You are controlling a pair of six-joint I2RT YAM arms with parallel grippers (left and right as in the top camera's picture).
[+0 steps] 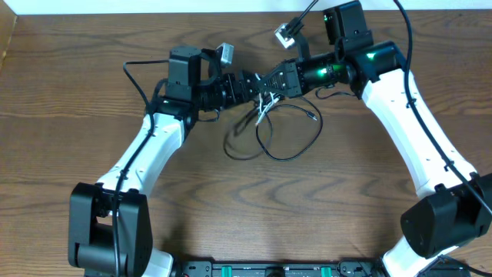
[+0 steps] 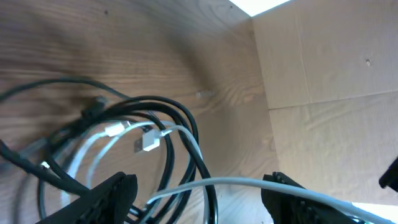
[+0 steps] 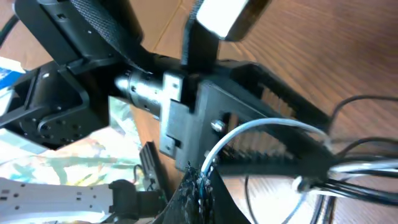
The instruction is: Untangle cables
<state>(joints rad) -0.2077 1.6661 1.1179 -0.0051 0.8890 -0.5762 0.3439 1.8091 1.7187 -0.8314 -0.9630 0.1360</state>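
Your two grippers meet nose to nose over the far middle of the wooden table (image 1: 77, 92), right above the tangle. Your right gripper (image 3: 196, 186) has its jaws together, and the white cable (image 3: 267, 124) comes out from between its tips, arching up and away to the right, so it looks clamped on that cord. Your left gripper (image 2: 199, 190) has its jaws well apart. In the left wrist view the same pale cord runs across the gap between the two fingers (image 2: 112, 193), and you cannot tell whether it touches either one. The black cables (image 2: 168, 101) hang above the wood just below the meeting point, looped in overlapping rings, with one wide loop reaching toward the near side in the overhead view. A loose stretch of the white cable threads through those black loops, and its small plug (image 2: 149, 143) hangs among them. A cardboard panel (image 2: 323, 62) stands at the table's edge, on the right of the left wrist view.
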